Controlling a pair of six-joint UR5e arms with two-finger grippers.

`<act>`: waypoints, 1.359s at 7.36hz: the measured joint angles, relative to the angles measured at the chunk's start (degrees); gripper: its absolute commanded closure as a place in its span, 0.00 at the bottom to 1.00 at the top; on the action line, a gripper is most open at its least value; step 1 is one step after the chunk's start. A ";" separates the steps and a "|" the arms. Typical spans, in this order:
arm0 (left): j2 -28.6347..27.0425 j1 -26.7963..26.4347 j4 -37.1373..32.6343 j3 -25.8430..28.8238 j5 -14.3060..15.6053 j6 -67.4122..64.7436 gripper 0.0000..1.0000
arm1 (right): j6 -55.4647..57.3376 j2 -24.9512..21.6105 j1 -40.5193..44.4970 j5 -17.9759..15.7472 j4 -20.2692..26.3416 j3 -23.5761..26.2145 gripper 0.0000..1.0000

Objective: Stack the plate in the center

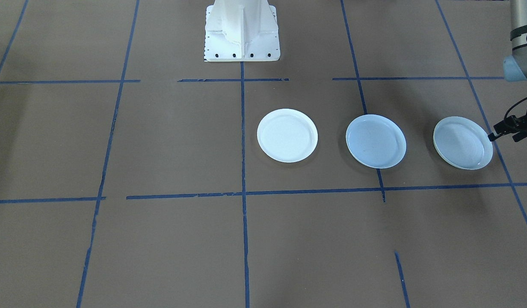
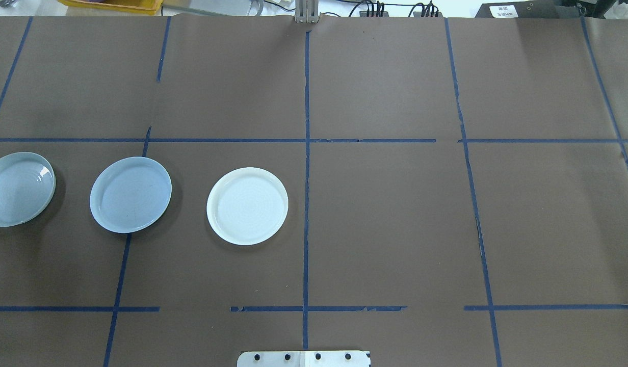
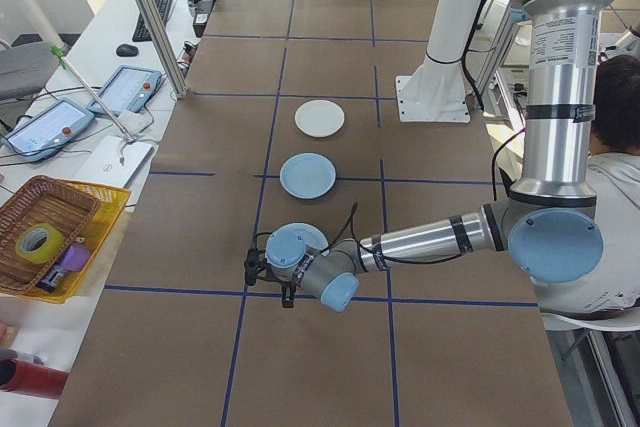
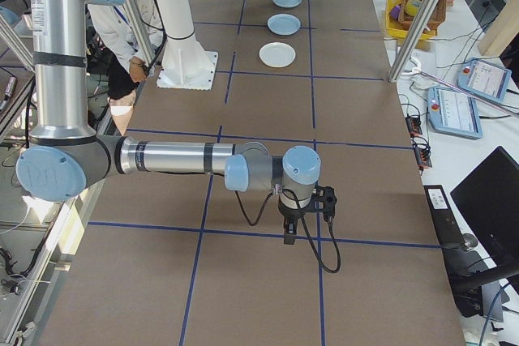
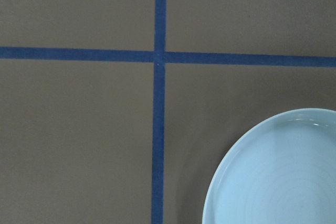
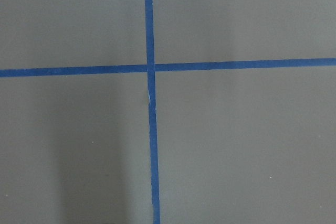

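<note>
Evidently nothing has been stacked yet: three plates are seen lying apart in a row on the brown paper-covered table. The round, smooth, pale blue-grey plate sits left of middle in the overhead view, between the brighter white plate and the ringed pale blue plate at the left edge. Being circular and lying flat, rim upward, it has no long axis or heading. The left gripper is held just beside the ringed plate with nothing in it; how far its jaws are parted cannot be told. The right gripper hangs well apart from the plates, its opening likewise unclear. Both outer plates remain to be moved.
</note>
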 measured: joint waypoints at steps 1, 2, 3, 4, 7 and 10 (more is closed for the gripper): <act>0.00 1.19 -1.64 0.73 0.07 -1.63 0.03 | 0.00 0.00 0.00 0.01 0.00 0.00 0.00; 0.00 1.93 -2.24 1.05 0.11 -2.29 0.24 | 0.00 0.00 0.00 0.00 0.00 0.00 0.00; 0.00 2.33 -2.42 1.16 0.07 -2.54 0.64 | -0.01 0.00 0.00 -0.01 0.00 0.00 0.00; 0.00 2.50 -2.45 1.17 -0.01 -2.62 1.00 | -0.05 0.00 0.00 0.00 0.00 0.00 0.00; 0.00 2.59 -2.43 1.18 -1.40 -3.94 1.00 | -0.05 0.00 0.00 0.02 0.00 0.00 0.00; 0.06 2.48 -2.40 0.70 -7.14 -4.80 1.00 | -0.02 0.00 0.00 -0.03 0.00 0.00 0.00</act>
